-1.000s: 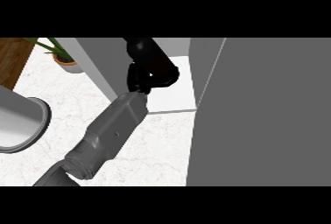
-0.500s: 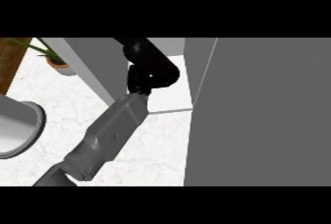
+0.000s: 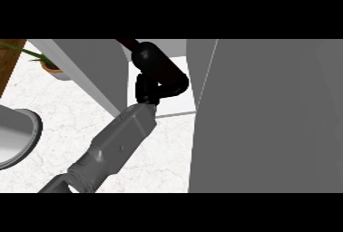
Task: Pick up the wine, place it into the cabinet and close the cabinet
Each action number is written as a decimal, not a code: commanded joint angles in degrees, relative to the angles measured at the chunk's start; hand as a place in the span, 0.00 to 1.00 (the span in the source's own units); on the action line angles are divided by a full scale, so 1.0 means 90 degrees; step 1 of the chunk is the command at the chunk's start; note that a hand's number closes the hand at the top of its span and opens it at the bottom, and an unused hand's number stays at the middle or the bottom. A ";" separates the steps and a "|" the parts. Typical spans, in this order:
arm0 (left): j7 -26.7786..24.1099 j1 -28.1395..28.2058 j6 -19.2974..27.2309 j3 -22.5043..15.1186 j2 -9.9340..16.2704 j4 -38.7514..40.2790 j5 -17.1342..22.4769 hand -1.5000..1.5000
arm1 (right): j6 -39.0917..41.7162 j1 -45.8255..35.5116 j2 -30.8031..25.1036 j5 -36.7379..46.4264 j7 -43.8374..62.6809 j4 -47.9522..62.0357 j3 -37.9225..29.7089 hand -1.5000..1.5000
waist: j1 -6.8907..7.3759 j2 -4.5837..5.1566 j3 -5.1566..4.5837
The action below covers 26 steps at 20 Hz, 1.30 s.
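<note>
Wine | top peeks above left hand | fingers curled round it, inside cabinet

A: Colours logged, head view. Left hand: black, glossy highlights seen. Forearm: mid grey, plain.

B: Wine bottle?

A: Its dark red neck and black body are seen above the hand. Cabinet door: flat grey, unpatterned. Left cabinet panel: lighter grey, paler edge.

B: Counter?

A: White marble, faint pinkish-grey veining noted. Potted plant: green leaves, terracotta rim, pale pot. Wooden strip at far left: brown. Round rim at left: grey, lighter inside.
</note>
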 commanded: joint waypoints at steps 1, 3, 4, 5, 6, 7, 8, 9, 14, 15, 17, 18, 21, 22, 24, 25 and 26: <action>-0.0185 0.0260 0.0137 -0.0244 -0.0013 -0.0331 0.0402 1.00 | 0.0013 -0.0126 0.0010 -0.0147 -0.0123 0.0182 -0.0171 0.00 | -0.0048 0.0019 0.0001; -0.0215 0.0109 0.0359 -0.0261 -0.0013 -0.0388 0.0625 1.00 | -0.0023 -0.0010 0.0033 0.0087 0.0010 0.0050 0.0108 0.00 | -0.0085 0.0007 -0.0003; -0.0418 0.0232 0.0471 -0.0341 -0.0013 -0.0429 0.0692 1.00 | 0.0037 0.0090 -0.0014 0.0006 -0.0027 -0.0092 0.0056 0.00 | -0.0101 -0.0005 0.0000; -0.0318 0.0023 0.0452 -0.0291 -0.0013 -0.0413 0.0795 0.00 | 0.0059 -0.0141 -0.0077 -0.0080 -0.0094 0.0189 -0.0177 0.00 | -0.0062 0.0023 0.0001; -0.0377 0.0027 0.0315 -0.0238 -0.0013 -0.0257 0.0843 0.00 | 0.0030 -0.0194 -0.0081 -0.0028 -0.0070 0.0137 -0.0165 0.00 | -0.0023 0.0026 -0.0001; -0.0463 0.0051 0.0351 -0.0268 -0.0013 -0.0271 0.0920 0.00 | -0.0022 -0.0004 -0.0004 -0.0018 0.0015 -0.0068 -0.0012 0.00 | -0.0034 0.0002 -0.0001; -0.0495 0.0088 0.0530 -0.0355 -0.0013 -0.0333 0.1011 0.00 | -0.0037 -0.0176 -0.0118 -0.0013 0.0210 0.0026 -0.0103 0.00 | -0.0011 -0.0002 -0.0003; -0.0565 0.0079 0.0536 -0.0431 -0.0013 -0.0377 0.1062 0.00 | -0.0040 -0.0030 0.0007 0.0038 0.0054 0.0037 0.0037 0.00 | 0.0006 -0.0009 0.0000; -0.0566 -0.0145 0.0611 -0.0498 -0.0013 -0.0170 0.1333 0.00 | 0.0007 -0.0155 -0.0061 -0.0095 0.0069 0.0025 -0.0074 0.00 | -0.0047 0.0035 0.0002; -0.0454 -0.0164 0.0594 -0.0571 -0.0013 -0.0200 0.1374 0.00 | 0.0029 0.0163 0.0092 0.0068 -0.0210 0.0061 0.0124 0.00 | -0.0066 0.0030 0.0006; -0.0663 -0.0146 0.0792 -0.0666 -0.0013 -0.0090 0.1396 0.00 | 0.0117 0.0124 -0.0058 -0.0063 -0.0147 -0.0002 -0.0039 0.00 | -0.0093 0.0030 0.0007; -0.0477 -0.0427 0.0836 -0.0683 -0.0013 0.0114 0.1328 0.00 | -0.0039 -0.0035 0.0044 0.0085 -0.0136 0.0111 -0.0013 0.00 | 0.0007 0.0027 0.0004; -0.0422 -0.0630 0.1067 -0.1026 -0.0013 0.0328 0.1093 0.00 | 0.0055 0.0019 -0.0036 0.0004 -0.0106 0.0088 -0.0027 0.00 | 0.0026 0.0017 0.0009; -0.0648 -0.0440 0.0975 -0.1229 -0.0013 0.0350 0.0940 0.00 | -0.0031 -0.0079 0.0031 0.0093 0.0021 0.0005 0.0138 0.00 | 0.0009 0.0022 0.0003; -0.0583 -0.0534 0.1002 -0.1312 -0.0013 0.0228 0.0974 0.00 | 0.0044 -0.0118 -0.0032 0.0007 -0.0104 0.0085 -0.0021 0.00 | 0.0055 0.0014 0.0006; -0.0601 -0.0594 0.1047 -0.1368 -0.0013 0.0181 0.0971 0.00 | -0.0002 -0.0149 0.0001 -0.0064 -0.0082 0.0192 -0.0085 0.00 | -0.0006 0.0037 0.0006; -0.0567 -0.0620 0.0976 -0.1450 -0.0013 0.0267 0.0886 0.00 | 0.0063 0.0059 -0.0026 -0.0067 -0.0210 0.0108 -0.0128 0.00 | 0.0047 0.0011 0.0010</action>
